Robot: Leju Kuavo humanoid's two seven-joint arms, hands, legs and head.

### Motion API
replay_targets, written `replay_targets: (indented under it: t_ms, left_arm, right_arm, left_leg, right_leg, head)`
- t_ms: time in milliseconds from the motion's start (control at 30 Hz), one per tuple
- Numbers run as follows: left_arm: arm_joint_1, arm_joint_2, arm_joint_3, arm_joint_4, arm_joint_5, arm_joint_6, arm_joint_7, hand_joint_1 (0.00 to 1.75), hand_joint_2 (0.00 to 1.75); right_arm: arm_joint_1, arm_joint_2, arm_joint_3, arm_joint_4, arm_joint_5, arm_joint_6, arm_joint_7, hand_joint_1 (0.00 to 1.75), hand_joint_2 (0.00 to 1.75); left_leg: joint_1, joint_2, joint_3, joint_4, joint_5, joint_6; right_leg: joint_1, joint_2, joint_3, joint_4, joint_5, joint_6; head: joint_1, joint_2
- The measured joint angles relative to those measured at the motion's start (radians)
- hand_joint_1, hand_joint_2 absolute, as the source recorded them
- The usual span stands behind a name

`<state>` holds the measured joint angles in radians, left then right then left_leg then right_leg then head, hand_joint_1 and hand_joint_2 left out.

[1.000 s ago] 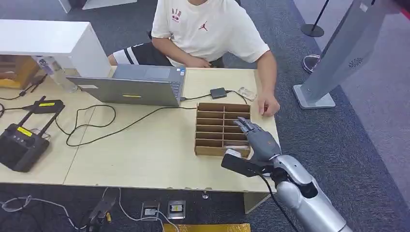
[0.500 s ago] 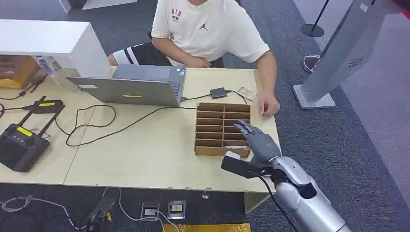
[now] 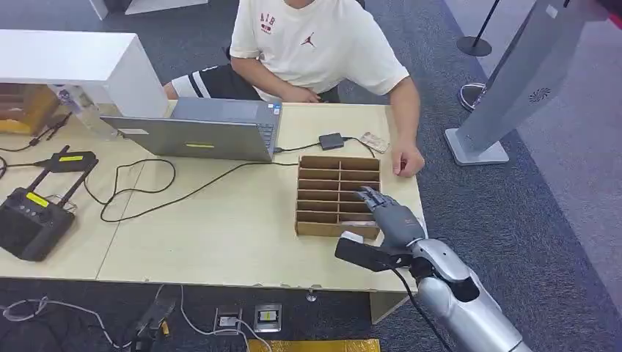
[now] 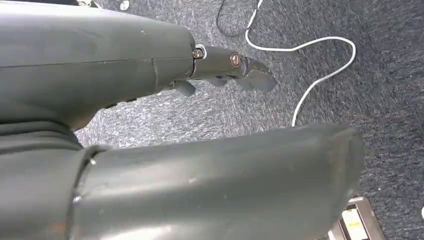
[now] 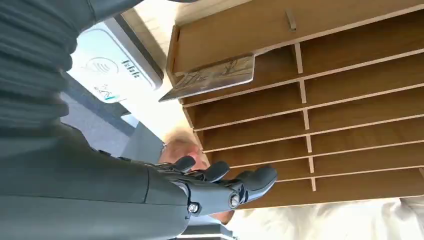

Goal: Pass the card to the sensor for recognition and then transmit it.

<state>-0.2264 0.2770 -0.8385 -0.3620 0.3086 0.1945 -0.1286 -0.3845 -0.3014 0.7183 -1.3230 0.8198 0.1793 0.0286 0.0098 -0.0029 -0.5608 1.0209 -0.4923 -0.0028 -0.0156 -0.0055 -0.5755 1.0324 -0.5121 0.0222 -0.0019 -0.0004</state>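
Our right hand hovers over the right-hand column of a wooden slotted organizer on a light wood table, its dark fingers loosely spread and holding nothing. In the right wrist view, a card with a brownish printed face rests tilted in the slot at one end of the organizer, one edge jutting past the frame. Beside that end lies a white card sensor with a contactless symbol on its face. Across the table sits a person in a cream T-shirt, one hand resting on the tabletop just beside the organizer's far right corner. A second card lies on the table near a small black box wired to an open laptop. Our left hand hangs over grey carpet crossed by a white cable, fingers slightly curled around nothing.
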Motion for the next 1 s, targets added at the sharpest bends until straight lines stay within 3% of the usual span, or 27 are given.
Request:
replay_targets:
  t_ms: [433, 467, 500, 533, 600, 1000]
  left_arm:
    - [0.000, 0.000, 0.000, 0.000, 0.000, 0.002, 0.000, 0.00, 0.00]
    - [0.000, 0.000, 0.000, 0.000, 0.000, 0.002, 0.001, 0.00, 0.00]
    - [0.000, 0.000, 0.000, 0.000, 0.000, 0.002, 0.001, 0.00, 0.00]
    - [0.000, 0.000, 0.000, 0.000, 0.000, 0.000, 0.003, 0.00, 0.00]
    - [0.000, 0.000, 0.000, 0.000, 0.000, -0.003, 0.006, 0.00, 0.00]
    - [0.005, 0.003, 0.000, -0.001, 0.007, -0.003, 0.010, 0.00, 0.00]
  right_arm:
    - [-0.001, 0.001, 0.000, 0.008, 0.002, 0.016, 0.000, 0.09, 1.75]
    - [-0.001, 0.002, 0.000, 0.008, 0.002, 0.021, 0.000, 0.33, 1.75]
    - [-0.001, 0.002, 0.000, 0.008, 0.002, 0.023, 0.000, 0.33, 1.75]
    - [-0.001, 0.002, 0.000, 0.008, 0.002, 0.043, 0.000, 1.69, 1.75]
    - [-0.004, 0.003, 0.002, 0.011, 0.001, 0.081, 0.007, 1.75, 1.75]
    - [-0.025, 0.008, 0.014, 0.021, 0.003, 0.086, 0.012, 1.75, 1.75]
  left_leg:
    - [0.000, 0.000, 0.000, 0.000, 0.000, 0.000]
    - [0.000, 0.000, 0.000, 0.000, 0.000, 0.000]
    - [0.000, 0.000, 0.000, 0.000, 0.000, 0.000]
    - [0.000, 0.000, 0.000, 0.000, 0.000, 0.000]
    - [0.000, 0.000, 0.000, 0.000, 0.000, 0.000]
    - [0.000, 0.000, 0.000, 0.000, 0.000, 0.000]
  right_leg:
    - [0.000, 0.000, 0.000, 0.000, 0.000, 0.000]
    - [0.000, 0.000, 0.000, 0.000, 0.000, 0.000]
    - [0.000, 0.000, 0.000, 0.000, 0.000, 0.000]
    - [0.000, 0.000, 0.000, 0.000, 0.000, 0.000]
    - [0.000, 0.000, 0.000, 0.000, 0.000, 0.000]
    - [0.000, 0.000, 0.000, 0.000, 0.000, 0.000]
  head:
    - [0.000, 0.000]
    - [0.000, 0.000]
    - [0.000, 0.000]
    - [0.000, 0.000]
    - [0.000, 0.000]
    - [0.000, 0.000]
